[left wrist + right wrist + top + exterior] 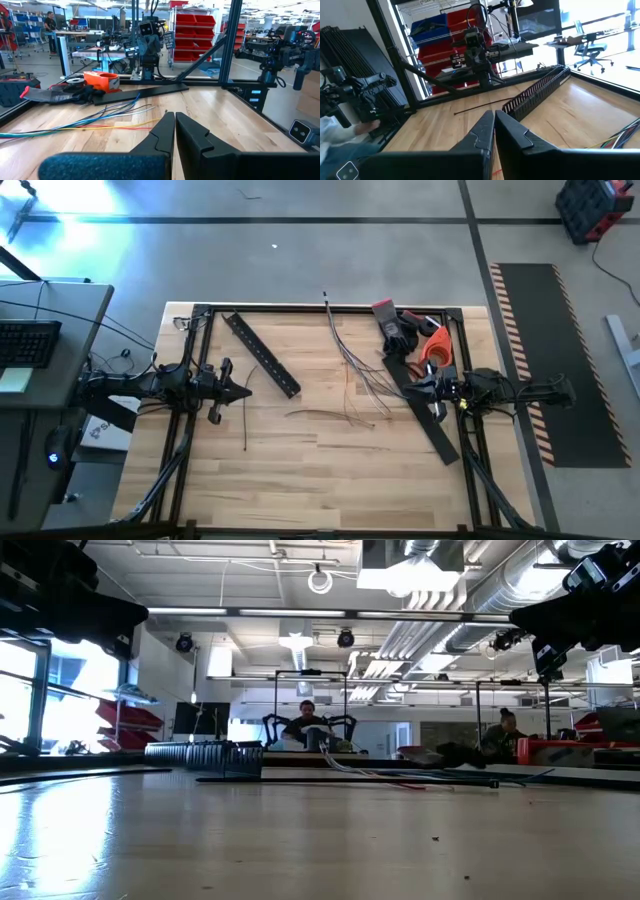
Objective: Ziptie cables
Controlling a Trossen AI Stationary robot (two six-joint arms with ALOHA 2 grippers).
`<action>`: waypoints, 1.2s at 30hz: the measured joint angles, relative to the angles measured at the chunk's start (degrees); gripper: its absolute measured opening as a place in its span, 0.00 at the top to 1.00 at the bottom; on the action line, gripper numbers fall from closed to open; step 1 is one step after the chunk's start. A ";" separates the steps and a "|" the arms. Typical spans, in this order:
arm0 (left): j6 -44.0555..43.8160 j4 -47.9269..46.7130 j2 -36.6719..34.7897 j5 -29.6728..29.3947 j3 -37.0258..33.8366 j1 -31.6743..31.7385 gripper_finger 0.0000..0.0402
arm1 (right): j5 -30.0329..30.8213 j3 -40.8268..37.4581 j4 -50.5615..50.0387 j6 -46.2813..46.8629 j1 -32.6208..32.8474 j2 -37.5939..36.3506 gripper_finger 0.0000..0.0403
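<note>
The cables (355,370) are a loose bunch of thin wires lying flat on the wooden table, fanning from the far edge toward the middle. In the left wrist view the cables (90,122) show blue, yellow, green and red strands. My left gripper (247,391) hovers shut over the table's left part, pointing right toward them. My right gripper (411,386) hovers shut just right of the bunch, pointing left. Both wrist views show closed fingertips, left gripper (174,116) and right gripper (494,115), with nothing between them.
A flat black perforated bar (262,355) lies slanted on the left half, and a second black bar (428,408) lies under the right gripper. Black-and-red gloves (395,328) and an orange tool (435,345) sit at the far right. A thin dark strip (245,423) lies near the left gripper.
</note>
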 joint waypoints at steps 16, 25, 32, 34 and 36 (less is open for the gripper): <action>0.00 0.00 -0.01 0.01 0.00 0.00 1.00 | 0.01 -0.01 -0.01 0.00 -0.01 0.00 1.00; -0.02 0.00 0.00 0.02 -0.01 0.01 1.00 | 0.02 -0.01 1.29 3.86 0.00 0.02 1.00; -0.81 1.52 -0.01 -3.29 0.00 0.02 1.00 | 4.60 0.00 13.74 13.55 0.67 3.11 1.00; -4.08 1.09 -0.01 -4.09 0.00 0.04 1.00 | 4.89 -0.02 21.45 11.80 1.20 7.43 1.00; -5.21 0.84 0.01 -4.67 0.00 0.04 1.00 | 6.79 -0.01 30.27 9.02 1.64 14.34 1.00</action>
